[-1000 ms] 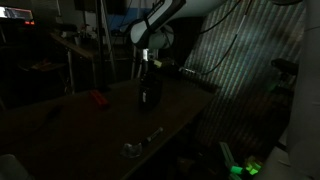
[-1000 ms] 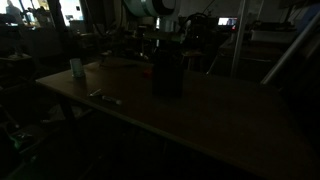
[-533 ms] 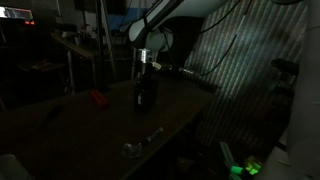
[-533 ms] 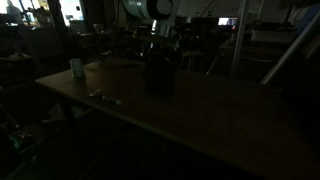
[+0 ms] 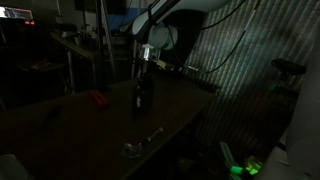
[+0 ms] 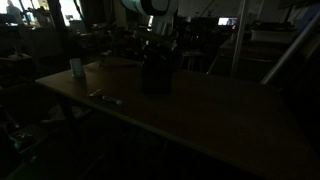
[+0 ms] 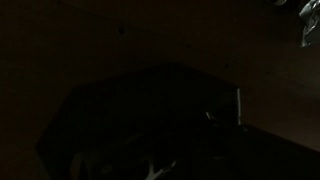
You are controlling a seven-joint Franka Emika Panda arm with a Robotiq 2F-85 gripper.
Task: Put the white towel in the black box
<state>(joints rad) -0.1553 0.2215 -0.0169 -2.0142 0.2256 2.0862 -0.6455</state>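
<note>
Setting: a dimly lit laboratory or workshop.

Indicators in an exterior view:
- a long workbench (image 5: 60, 130) with a robot arm (image 5: 165, 12) over it
- a corrugated metal wall panel (image 5: 250, 60) with loose cables (image 5: 216, 45) hanging across it
- metal equipment frames (image 5: 100, 45)
- red indicator lights (image 5: 27, 22)
- a green-lit device (image 5: 245, 168) at floor level

In an exterior view, a lit monitor (image 6: 228, 21) glows amid cluttered equipment behind the bench.
</note>
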